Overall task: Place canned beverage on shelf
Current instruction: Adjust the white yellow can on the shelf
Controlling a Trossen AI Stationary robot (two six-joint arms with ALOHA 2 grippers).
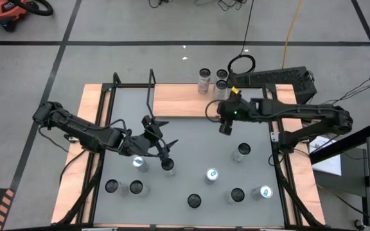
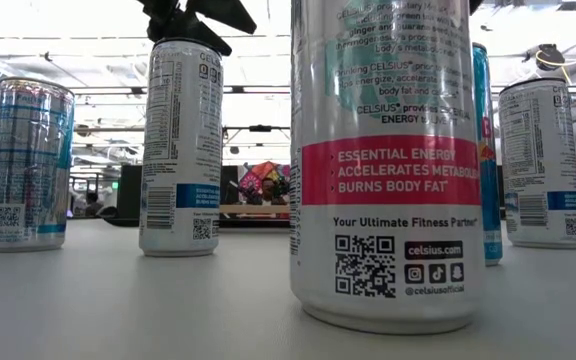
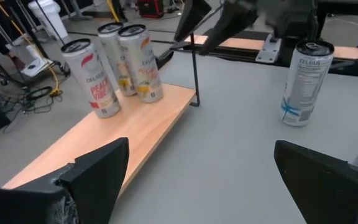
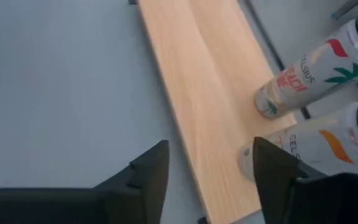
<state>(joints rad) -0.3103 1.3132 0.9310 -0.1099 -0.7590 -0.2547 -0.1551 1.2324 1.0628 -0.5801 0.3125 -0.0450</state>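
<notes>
So far three slim white printed drink cans (image 1: 212, 79) stand on the light-wood shelf board with thin black rod ends (image 1: 178, 99), bunched at its right end along the far side of the grey tabletop (image 1: 191, 144). Right gripper (image 1: 226, 128) hangs just near-side of that end, over the table, jaws part-way apart and nothing between them in its wrist view, so I'd say it's between cans. Left gripper (image 1: 156, 149) sits spread wide at centre-left, empty, right beside a white can with a pale lid (image 1: 139, 163) and a dark-topped can (image 1: 167, 165). About eight more cans stand loose across the near half of the table, so most of the job is left. Next call: pick one, carry it far-side to the board.
</notes>
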